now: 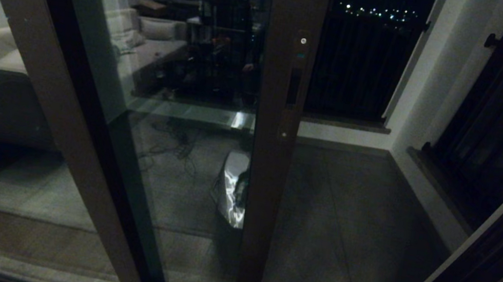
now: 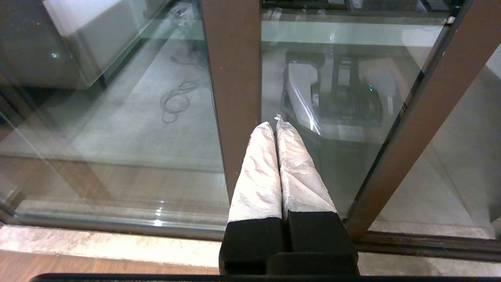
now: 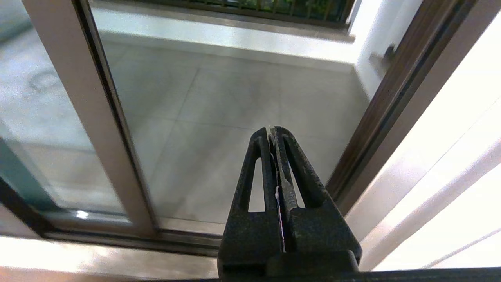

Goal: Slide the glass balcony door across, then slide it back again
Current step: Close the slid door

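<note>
Dim room at night, grey tiled balcony floor past the track. The tall brown-framed glass balcony door sits mid-opening, gap on its right. Left gripper, cloth-wrapped fingers together, and right gripper, pinched together, both hang low near the sill.

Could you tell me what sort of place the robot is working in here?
Probably a flat's living room beside its balcony at night: the glass balcony door stands partly open onto a tiled floor with dark railings.
</note>
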Tool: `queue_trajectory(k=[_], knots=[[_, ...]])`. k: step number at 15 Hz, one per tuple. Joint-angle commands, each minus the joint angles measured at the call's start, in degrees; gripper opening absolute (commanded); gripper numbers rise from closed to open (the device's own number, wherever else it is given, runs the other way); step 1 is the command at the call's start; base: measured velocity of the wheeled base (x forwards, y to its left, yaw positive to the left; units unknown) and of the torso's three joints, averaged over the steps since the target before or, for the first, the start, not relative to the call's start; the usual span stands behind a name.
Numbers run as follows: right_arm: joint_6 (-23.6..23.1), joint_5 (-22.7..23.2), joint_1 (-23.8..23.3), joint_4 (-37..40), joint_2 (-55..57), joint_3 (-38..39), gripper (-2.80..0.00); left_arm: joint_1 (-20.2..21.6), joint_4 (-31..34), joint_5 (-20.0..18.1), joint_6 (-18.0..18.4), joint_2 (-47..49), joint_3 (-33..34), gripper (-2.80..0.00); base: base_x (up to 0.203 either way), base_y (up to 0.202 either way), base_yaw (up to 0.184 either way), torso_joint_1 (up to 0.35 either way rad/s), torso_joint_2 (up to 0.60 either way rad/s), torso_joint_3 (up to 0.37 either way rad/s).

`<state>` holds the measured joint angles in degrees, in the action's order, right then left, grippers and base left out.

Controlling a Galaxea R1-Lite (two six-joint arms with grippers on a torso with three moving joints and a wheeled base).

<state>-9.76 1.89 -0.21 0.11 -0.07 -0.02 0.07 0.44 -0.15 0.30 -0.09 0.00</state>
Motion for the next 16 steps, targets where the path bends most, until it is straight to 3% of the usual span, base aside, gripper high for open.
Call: queue_trajectory(k=[1,7,10,16], knots=[[-0.2,0.1,0.0,-0.1,0.1,0.0,-2.8,0.0,0.0,0.0,0.0,0.0,0.1,-2.8,0.0,0.0,0.0,0.0,0.0,0.0],[0.8,0.2,0.0,0.1,1.2,-2.7,-2.8,0.0,0.0,0.0,0.0,0.0,0.1,-2.8,0.0,0.0,0.0,0.0,0.0,0.0],[6.1,0.5,-0.1,0.5,14.7,-16.3,-2.8,0.0,0.0,0.0,0.0,0.0,0.1,-2.8,0.0,0.0,0.0,0.0,0.0,0.0],[5.9,1.7,-0.2,6.4,34.8,-40.0,-2.8,0.0,0.0,0.0,0.0,0.0,0.1,-2.8,0.0,0.0,0.0,0.0,0.0,0.0]])
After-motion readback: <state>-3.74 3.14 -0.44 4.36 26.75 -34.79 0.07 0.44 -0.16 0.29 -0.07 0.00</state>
